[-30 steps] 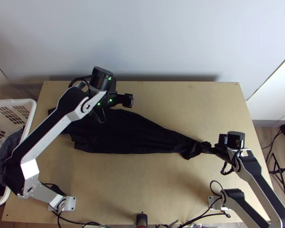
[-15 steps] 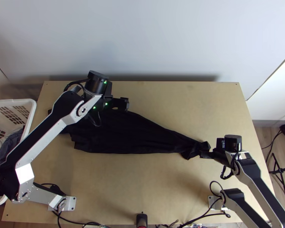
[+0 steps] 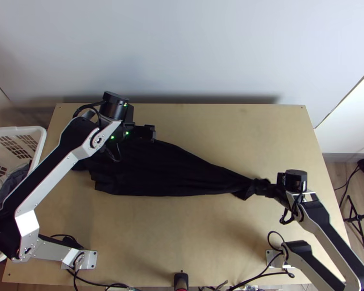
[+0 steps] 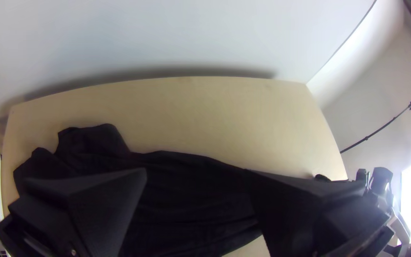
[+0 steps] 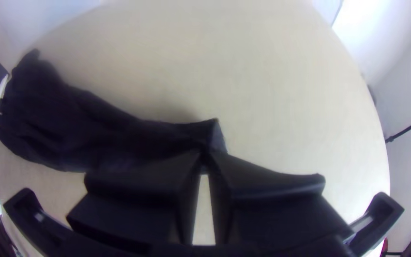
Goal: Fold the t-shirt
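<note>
Across the wooden table, bunched black t-shirt, narrow end pinched in right gripper; at broad part, left gripper spread wide, empty. Likely to twist if tugged by one end alone.

No writing, label, number or sign can be read.
</note>
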